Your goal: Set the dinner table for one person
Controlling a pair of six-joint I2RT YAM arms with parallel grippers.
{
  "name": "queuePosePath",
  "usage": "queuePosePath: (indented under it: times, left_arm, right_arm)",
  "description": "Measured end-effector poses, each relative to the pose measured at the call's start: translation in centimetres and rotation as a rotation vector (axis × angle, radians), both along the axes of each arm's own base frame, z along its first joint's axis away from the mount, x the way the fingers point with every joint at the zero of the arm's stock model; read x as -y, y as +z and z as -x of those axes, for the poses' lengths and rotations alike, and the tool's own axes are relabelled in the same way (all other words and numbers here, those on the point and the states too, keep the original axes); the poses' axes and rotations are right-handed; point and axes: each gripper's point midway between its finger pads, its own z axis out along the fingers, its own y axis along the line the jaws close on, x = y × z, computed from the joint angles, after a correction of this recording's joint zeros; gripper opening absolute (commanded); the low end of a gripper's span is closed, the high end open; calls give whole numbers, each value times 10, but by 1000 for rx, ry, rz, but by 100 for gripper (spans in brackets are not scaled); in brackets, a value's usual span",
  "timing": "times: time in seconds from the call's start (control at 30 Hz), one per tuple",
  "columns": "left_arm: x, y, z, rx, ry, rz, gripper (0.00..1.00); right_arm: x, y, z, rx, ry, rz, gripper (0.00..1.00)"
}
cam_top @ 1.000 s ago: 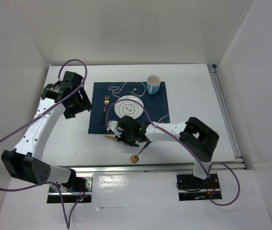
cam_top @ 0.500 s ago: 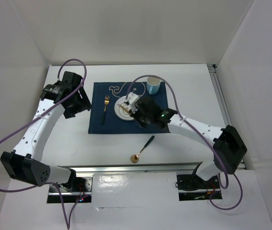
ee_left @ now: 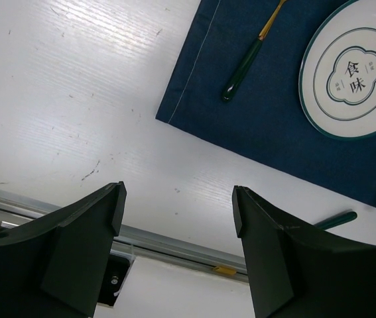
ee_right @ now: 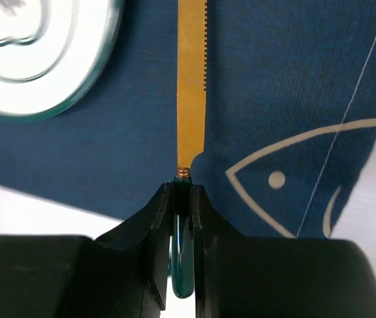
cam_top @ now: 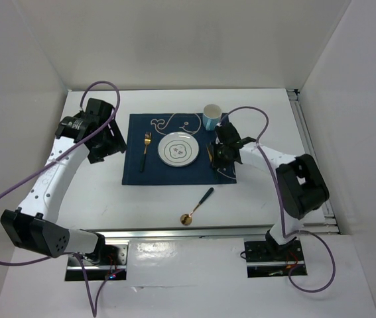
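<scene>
**Place setting: knife in the right claw, left claw idle**

Left claw [cam_top: 107,147]: released, jaws wide apart, nothing between them. It hangs over bare white tabletop [cam_top: 274,112], which lies under both claws and carries everything listed here.

To the right of the left claw is a navy placemat [cam_top: 134,169] with a whale and fish print, its left edge close by. A fork [cam_top: 146,147] with a gold head and green handle lies just inside that edge. Right of the fork is a white plate [cam_top: 178,149] with a green rim.

Right claw [ee_right: 182,189]: clenched on the green handle of a knife [ee_right: 191,86]. The gold serrated blade points straight out from the fingertips, over the placemat. The plate is just left of the blade and a printed fish is to its right. I cannot tell whether the blade touches the cloth.

Beyond the right claw, at the far right corner of the placemat, a blue cup [cam_top: 212,117] stands upright. Nearer the arm bases, off the placemat, a spoon [cam_top: 197,205] lies on the tabletop with its gold bowl toward the near edge.
</scene>
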Motion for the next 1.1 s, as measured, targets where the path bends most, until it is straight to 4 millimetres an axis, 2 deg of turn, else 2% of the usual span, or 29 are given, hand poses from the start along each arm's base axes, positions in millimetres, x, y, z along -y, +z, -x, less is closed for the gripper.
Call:
queuePosePath:
  times: [0.13,0.37,0.43,0.5,0.53,0.57,0.63,0.67,0.73,0.9,1.03,1.1]
  left_arm:
    - [1,3,-2,10,-5,2,82]
    - [1,3,-2,11,-5,1,82]
    - [1,2,-2,8,-5,1,82]
    - [1,1,-3,2,-5,-1,82]
    - [1,0,-3,0,-5,-1,82]
    - [1,0,-3,-2,-5,-2,82]
    - [1,-1,-4,-4,-6,-3,82]
    - [1,-1,-4,-5,-6,-4,82]
    - [1,-2,-4,-10,-7,-5,82]
    - [1,-3,-5,-11,-7,-5,82]
    - [1,-3,-6,-9,-7,-5,82]
    - [1,-3,-6,-9,-8,-6,82]
  right_arm:
    - [4,-20,-7,-65,-59,-5,0]
    - [-2,-20,-35,-76,-163,-62,0]
    - [-5,-23,-39,-82,-184,-71,3]
    - [-5,-26,-39,-92,-198,-71,13]
    - [-5,-27,-40,-92,-204,-72,23]
    - [-5,-27,-40,-92,-208,-73,40]
    - [-5,-28,-40,-93,-214,-68,52]
    - [-6,-29,-39,-94,-209,-65,62]
    - [-8,-27,-41,-83,-206,-70,62]
    - [-7,-19,-39,-52,-196,-35,73]
    - [2,15,-26,26,-172,-22,74]
    - [7,36,-15,76,-152,-31,80]
